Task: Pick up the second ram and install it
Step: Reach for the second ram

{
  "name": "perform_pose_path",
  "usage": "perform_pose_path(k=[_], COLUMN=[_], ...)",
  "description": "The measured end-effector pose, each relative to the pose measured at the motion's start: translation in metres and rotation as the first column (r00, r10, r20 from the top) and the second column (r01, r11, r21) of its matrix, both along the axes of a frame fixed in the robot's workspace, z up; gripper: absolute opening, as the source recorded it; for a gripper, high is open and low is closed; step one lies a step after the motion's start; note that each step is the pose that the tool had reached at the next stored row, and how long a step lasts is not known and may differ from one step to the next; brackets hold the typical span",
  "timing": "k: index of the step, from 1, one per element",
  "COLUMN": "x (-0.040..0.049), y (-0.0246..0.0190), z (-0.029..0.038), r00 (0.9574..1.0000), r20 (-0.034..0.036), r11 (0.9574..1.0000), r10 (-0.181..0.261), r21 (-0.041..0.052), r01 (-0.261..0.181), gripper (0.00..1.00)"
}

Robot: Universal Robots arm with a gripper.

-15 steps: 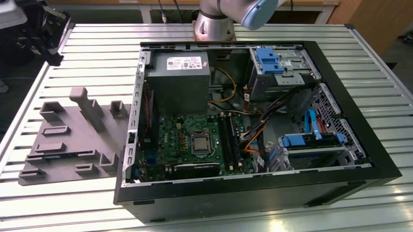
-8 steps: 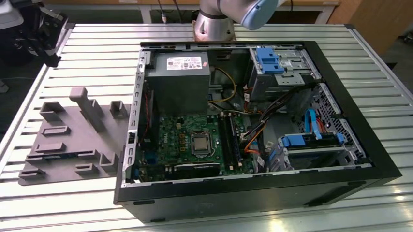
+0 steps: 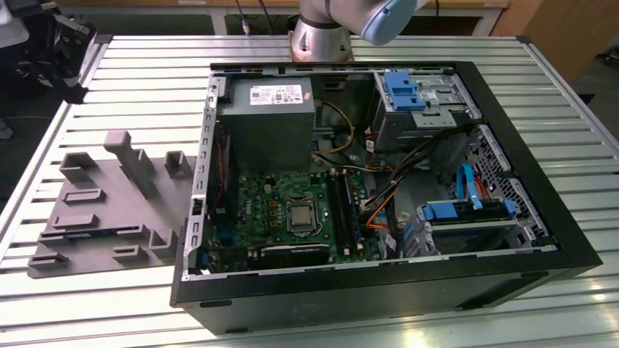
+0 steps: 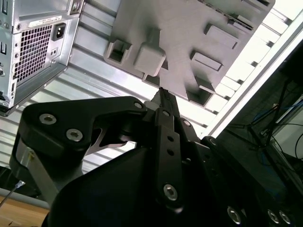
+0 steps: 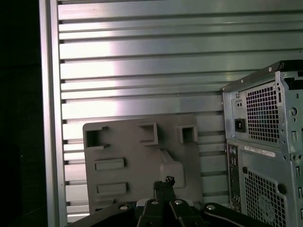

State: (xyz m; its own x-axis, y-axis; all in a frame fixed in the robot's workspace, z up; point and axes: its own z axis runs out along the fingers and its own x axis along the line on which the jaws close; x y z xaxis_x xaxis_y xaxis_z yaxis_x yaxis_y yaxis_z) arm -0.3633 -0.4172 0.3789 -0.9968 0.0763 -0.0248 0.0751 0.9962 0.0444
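Observation:
The second ram (image 3: 94, 234) looks like a thin blue-green strip lying flat in a slot of the grey tray (image 3: 106, 210), toward the tray's near end. In the second wrist view the same dark strip, the ram (image 4: 239, 19), sits at the tray's (image 4: 189, 28) far end. My gripper (image 4: 161, 93) hangs high over the table, short of the tray's end with the upright blocks. Its black fingers are shut together with nothing between them. In the first wrist view the gripper (image 5: 164, 182) covers the tray's (image 5: 132, 151) lower edge.
An open computer case (image 3: 541, 275) with a green motherboard (image 3: 290, 210) lies on the slatted metal table (image 3: 145, 80), at the exterior view's right of the tray. Its vented back panel (image 5: 265, 142) is next to the tray. The table's edge (image 5: 47, 118) runs beside the tray.

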Motion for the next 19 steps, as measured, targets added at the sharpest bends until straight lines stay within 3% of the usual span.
perform_pose_path(k=[19], x=[-0.0125], y=[-0.0065], z=[-0.0041], r00=[1.0000], r20=[0.0000], r11=[1.0000], r10=[0.000], r21=[0.0000], r01=[0.000], gripper=[0.11])
